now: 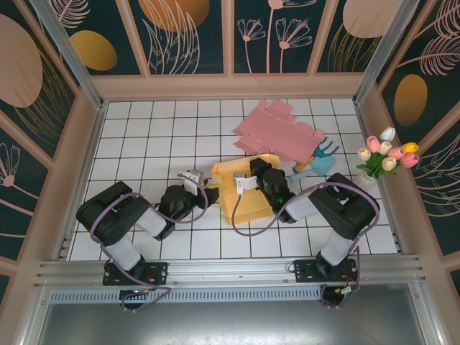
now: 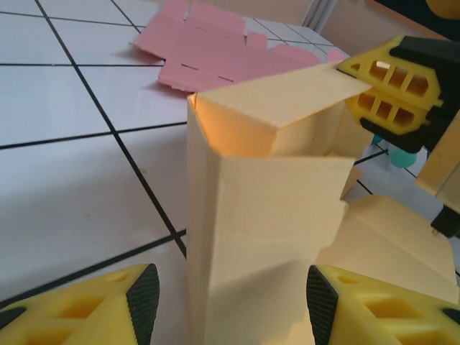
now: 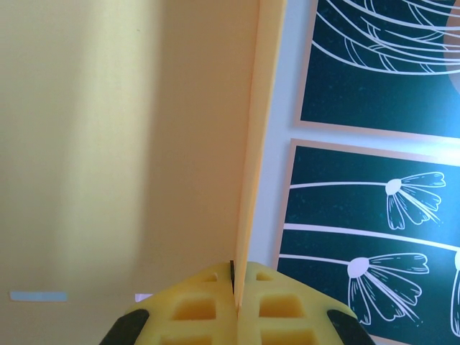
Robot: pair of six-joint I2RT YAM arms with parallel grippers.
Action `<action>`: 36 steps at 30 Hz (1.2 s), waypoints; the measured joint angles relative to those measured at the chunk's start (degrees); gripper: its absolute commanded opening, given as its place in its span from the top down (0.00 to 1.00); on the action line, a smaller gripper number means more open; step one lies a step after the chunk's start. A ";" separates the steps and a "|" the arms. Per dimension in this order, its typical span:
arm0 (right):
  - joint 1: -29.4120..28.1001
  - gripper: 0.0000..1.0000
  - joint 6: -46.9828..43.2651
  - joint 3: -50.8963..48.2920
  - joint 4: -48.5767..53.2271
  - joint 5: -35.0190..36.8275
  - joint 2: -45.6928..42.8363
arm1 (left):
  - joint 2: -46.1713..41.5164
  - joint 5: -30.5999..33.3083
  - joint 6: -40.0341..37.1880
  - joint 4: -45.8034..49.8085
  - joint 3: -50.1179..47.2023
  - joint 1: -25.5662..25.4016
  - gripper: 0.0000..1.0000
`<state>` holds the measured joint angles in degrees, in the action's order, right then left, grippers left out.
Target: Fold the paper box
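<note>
The yellow paper box (image 1: pixel 251 198) stands partly folded in the middle of the tiled table. In the left wrist view its tall wall (image 2: pixel 266 215) rises between my left gripper's fingers (image 2: pixel 144 302). The left gripper (image 2: pixel 233 305) is open and straddles that wall, with a gap on the left side. From above, the left gripper (image 1: pixel 213 180) sits at the box's left edge. My right gripper (image 3: pixel 236 287) is shut on the thin edge of a box panel (image 3: pixel 251 144). It also shows pinching the top flap (image 2: pixel 287 100), as the right gripper (image 2: pixel 392 93), and from above over the box top (image 1: pixel 248 171).
A flat pink box blank (image 1: pixel 277 129) lies behind the yellow box, also seen in the left wrist view (image 2: pixel 215 50). Blue toy garden tools (image 1: pixel 320 162) and a vase of tulips (image 1: pixel 384 154) stand at the right. Patterned walls enclose the table.
</note>
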<state>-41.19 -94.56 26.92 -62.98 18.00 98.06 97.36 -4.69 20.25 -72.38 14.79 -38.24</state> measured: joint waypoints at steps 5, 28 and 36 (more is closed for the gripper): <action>0.00 1.00 0.00 0.00 0.04 0.00 0.00 | 0.15 0.02 -0.83 2.60 2.82 0.00 0.42; -0.07 1.00 -0.02 0.09 0.39 0.39 -0.02 | 8.83 -0.28 -1.55 2.69 8.59 -0.15 0.48; -0.68 1.00 0.00 0.09 0.90 1.36 -0.52 | 8.83 3.45 -0.20 3.74 9.44 -1.70 0.49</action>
<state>-41.87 -94.56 27.00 -62.08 19.35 97.54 106.19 -1.23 20.05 -68.64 24.23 -39.94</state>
